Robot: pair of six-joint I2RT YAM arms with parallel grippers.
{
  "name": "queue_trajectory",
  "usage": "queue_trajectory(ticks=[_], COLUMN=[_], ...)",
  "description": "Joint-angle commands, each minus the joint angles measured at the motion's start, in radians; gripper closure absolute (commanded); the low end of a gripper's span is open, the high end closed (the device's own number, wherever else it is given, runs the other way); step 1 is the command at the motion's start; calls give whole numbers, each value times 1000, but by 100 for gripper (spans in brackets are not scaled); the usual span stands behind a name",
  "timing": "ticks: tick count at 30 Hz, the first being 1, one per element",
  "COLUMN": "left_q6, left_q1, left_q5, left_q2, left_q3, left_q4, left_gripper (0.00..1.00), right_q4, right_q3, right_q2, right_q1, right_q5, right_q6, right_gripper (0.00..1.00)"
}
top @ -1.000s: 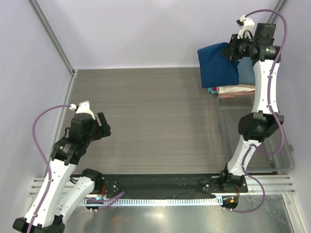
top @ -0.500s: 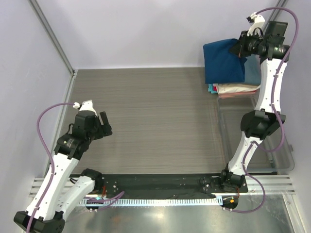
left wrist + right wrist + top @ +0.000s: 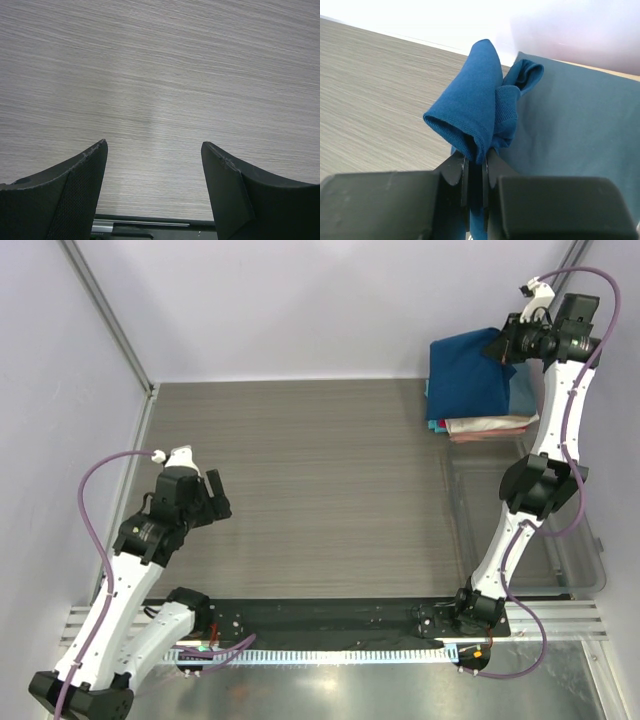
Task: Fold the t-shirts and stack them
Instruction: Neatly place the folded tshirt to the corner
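A clear bin (image 3: 588, 585) sits on the grey wood-grain table (image 3: 320, 460), back from the right gripper (image 3: 497, 345), toward its base

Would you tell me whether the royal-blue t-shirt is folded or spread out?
Folded: the royal-blue t-shirt shows as a compact rectangle over the stack, one edge pinched in the right end effector.

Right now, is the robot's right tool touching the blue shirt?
Touching. The right wrist view shows the right tool pinched shut on a bunched fold of the blue shirt, with no gap between them.
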Motion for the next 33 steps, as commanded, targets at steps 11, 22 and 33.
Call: queue_trajectory(ticks=[11, 22, 33], left_q6=[-15, -18, -19], left_q1=[-1, -1, -2], left_q5=[-40, -53, -53], left_q2=[30, 56, 67], left_q3=[3, 8, 8], left_q4=[31, 24, 23], left_gripper=[24, 24, 24], right_q4=[240, 605, 819], right_q3=[110, 107, 138], right_q2=[75, 204, 327], right_q1=[-92, -161, -196], right_q5=[-115, -354, -333], right_q6=[12, 279, 375], right_gripper=[99, 99, 92])
